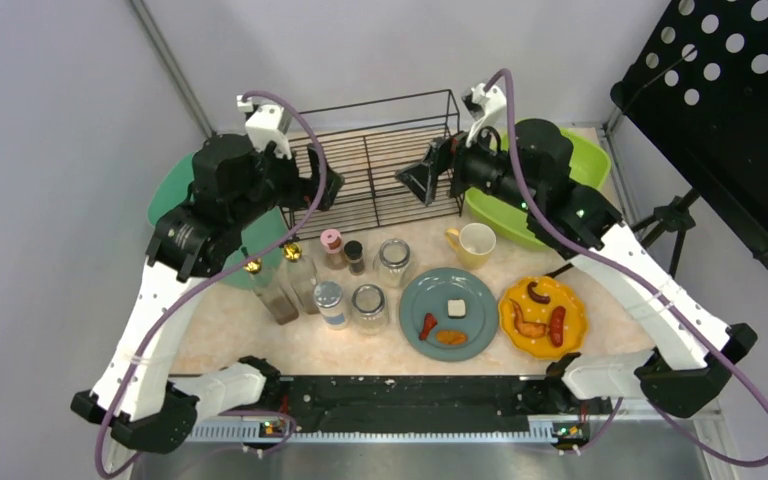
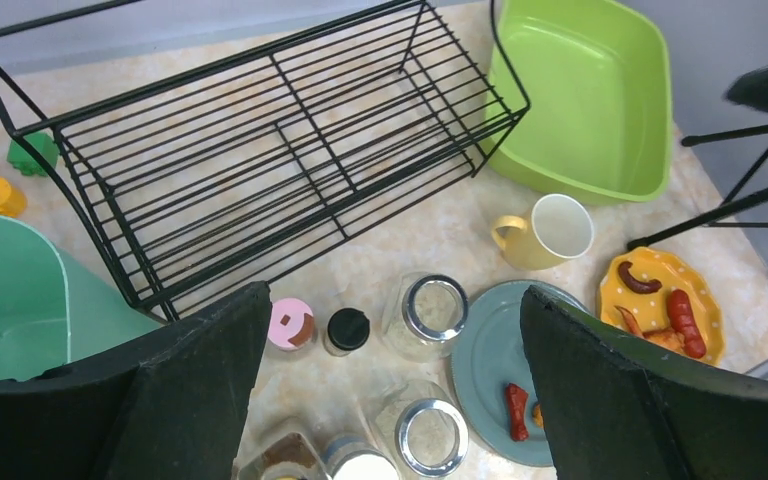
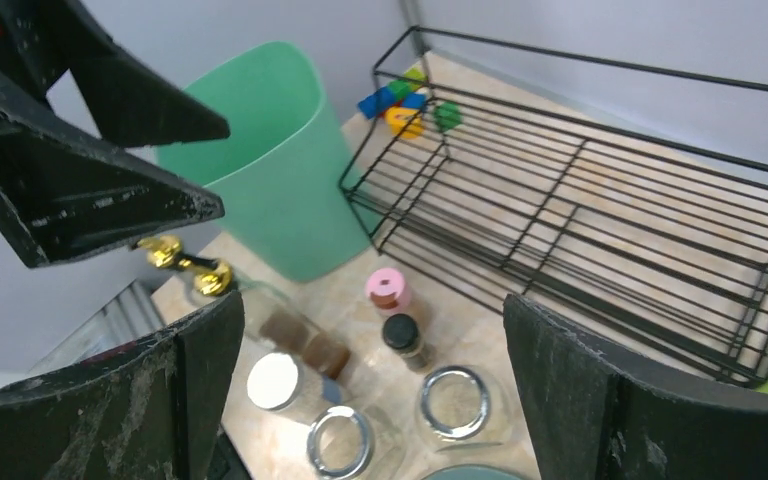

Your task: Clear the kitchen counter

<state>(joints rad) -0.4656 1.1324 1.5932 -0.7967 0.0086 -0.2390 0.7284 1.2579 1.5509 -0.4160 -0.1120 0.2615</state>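
The beige speckled kitchen counter (image 1: 220,340) holds a blue-grey plate (image 1: 430,290) with food bits, a yellow plate (image 1: 575,300) with sausages, a yellow mug (image 1: 472,243) and a cluster of jars and bottles (image 1: 368,305). My left gripper (image 1: 320,180) is open and empty, raised above the rack's left end. In the left wrist view (image 2: 392,300) it looks down on the jars. My right gripper (image 1: 422,178) is open and empty, raised at the rack's right end. It faces the jars in the right wrist view (image 3: 372,300).
A black wire rack (image 1: 380,160) stands at the back middle. A lime-green tub (image 1: 588,160) sits back right and a green bin (image 1: 175,195) back left. Small coloured toys (image 3: 400,105) lie at the rack's left end. A black perforated panel (image 1: 730,100) stands at the right.
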